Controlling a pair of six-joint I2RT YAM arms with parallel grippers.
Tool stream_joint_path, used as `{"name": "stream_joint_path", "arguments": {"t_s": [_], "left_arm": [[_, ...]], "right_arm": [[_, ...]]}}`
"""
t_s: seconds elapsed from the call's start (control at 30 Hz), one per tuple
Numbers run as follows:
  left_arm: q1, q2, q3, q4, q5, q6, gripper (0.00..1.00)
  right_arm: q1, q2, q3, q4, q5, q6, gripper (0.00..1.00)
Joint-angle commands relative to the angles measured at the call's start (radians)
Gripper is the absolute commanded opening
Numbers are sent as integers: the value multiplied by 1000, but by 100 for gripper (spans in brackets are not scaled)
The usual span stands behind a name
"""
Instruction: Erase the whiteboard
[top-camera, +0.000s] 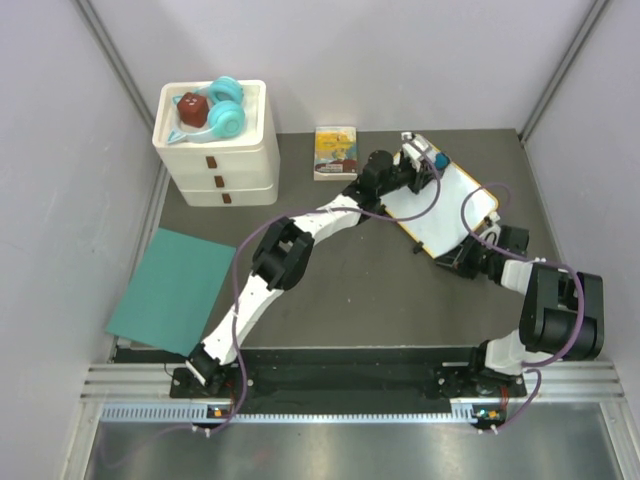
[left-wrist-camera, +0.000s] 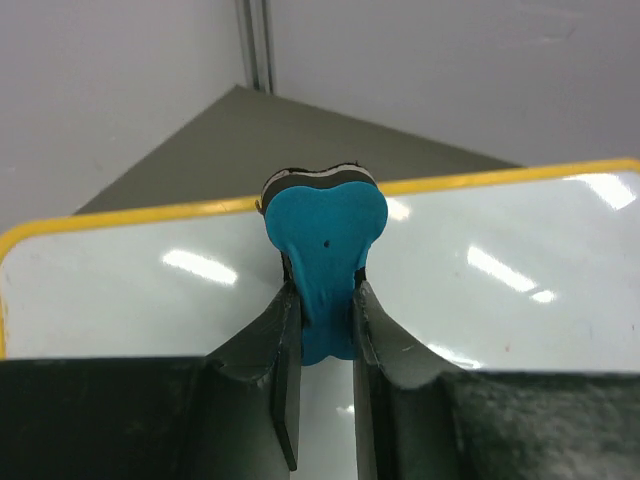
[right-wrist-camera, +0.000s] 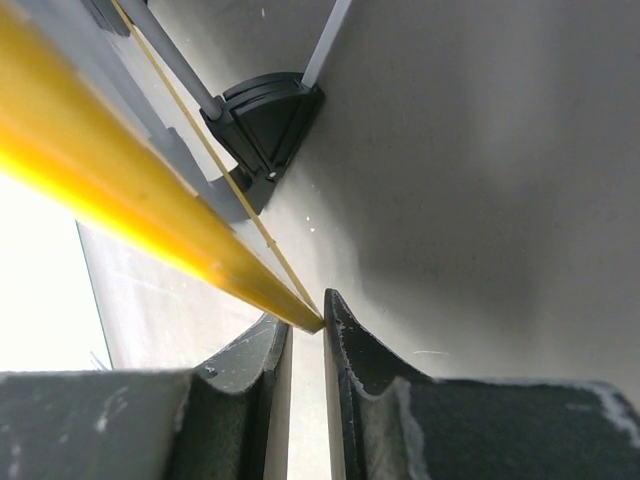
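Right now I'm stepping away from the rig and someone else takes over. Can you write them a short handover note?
Left tool: shut on the blue bone-shaped eraser, held over the far edge of the white rectangular whiteboard. Whether it touches the board cannot be told.
Right tool: shut on the board's thin yellow frame at its near edge.
Done: both grips are made. The left wrist view shows no marks on the surface it covers.
Left: probably check the strip hidden under the eraser and the left tool, wipe off anything there, then let go.
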Motion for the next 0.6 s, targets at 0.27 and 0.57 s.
{"name": "stream_joint_path", "arguments": {"t_s": [0.27,0.57], "left_arm": [[27,-119,-78,-328,-25,251,0],[59,-53,-62,-91,-71,163,0]], "right_arm": [[59,11,-15,-209,24,-72,0],[64,5,-15,-210,29,-71,0]]}}
